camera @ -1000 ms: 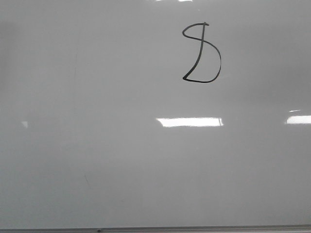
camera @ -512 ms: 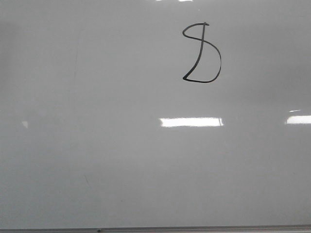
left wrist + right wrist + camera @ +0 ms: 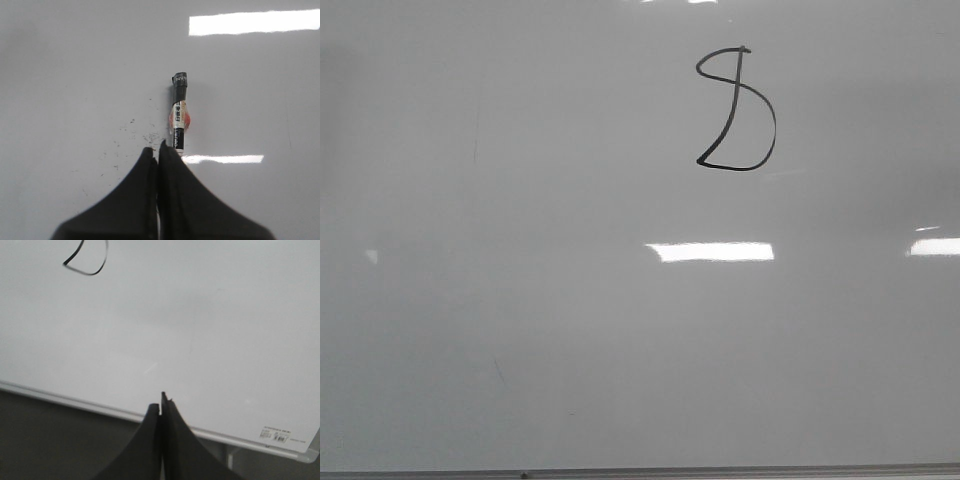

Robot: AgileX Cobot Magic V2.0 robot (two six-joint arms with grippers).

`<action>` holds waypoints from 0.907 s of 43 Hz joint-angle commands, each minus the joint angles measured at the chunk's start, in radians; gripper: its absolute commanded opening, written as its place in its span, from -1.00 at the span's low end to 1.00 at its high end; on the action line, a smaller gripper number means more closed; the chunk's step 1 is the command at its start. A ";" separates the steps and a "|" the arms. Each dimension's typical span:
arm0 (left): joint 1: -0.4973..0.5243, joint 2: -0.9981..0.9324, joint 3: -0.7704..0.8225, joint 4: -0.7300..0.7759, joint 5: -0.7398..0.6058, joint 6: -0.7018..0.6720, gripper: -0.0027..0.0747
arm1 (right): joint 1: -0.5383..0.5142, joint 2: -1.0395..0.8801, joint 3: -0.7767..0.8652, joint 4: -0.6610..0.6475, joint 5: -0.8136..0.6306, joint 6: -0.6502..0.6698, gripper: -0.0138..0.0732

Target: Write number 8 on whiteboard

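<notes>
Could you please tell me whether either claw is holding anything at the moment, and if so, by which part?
The left claw is shut and empty, with a marker on the whiteboard just beyond its fingertips. The right claw is shut and empty.

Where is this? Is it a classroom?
Maybe, but I can't be sure. It looks like an indoor room with a big whiteboard standing upright under ceiling lights, whose bright reflection shines on it. A black number 8 is drawn on it, and a marker is there too.
</notes>
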 commanded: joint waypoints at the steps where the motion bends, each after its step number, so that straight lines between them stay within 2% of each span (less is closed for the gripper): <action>1: -0.004 -0.013 0.014 -0.004 -0.085 0.000 -0.99 | -0.068 -0.091 0.119 -0.001 -0.280 -0.005 -0.84; 9: -0.004 -0.013 0.014 -0.004 -0.085 0.000 -0.99 | -0.097 -0.291 0.406 0.011 -0.629 -0.005 -0.84; 18: -0.004 -0.013 0.014 -0.004 -0.085 0.000 -0.99 | -0.097 -0.413 0.632 0.011 -0.845 -0.005 -0.84; 24: -0.004 -0.013 0.014 -0.004 -0.085 0.000 -0.99 | -0.097 -0.412 0.713 0.020 -0.924 -0.004 -0.84; 39: -0.004 -0.013 0.014 -0.004 -0.085 0.000 -0.99 | -0.088 -0.412 0.710 0.024 -0.909 -0.004 -0.84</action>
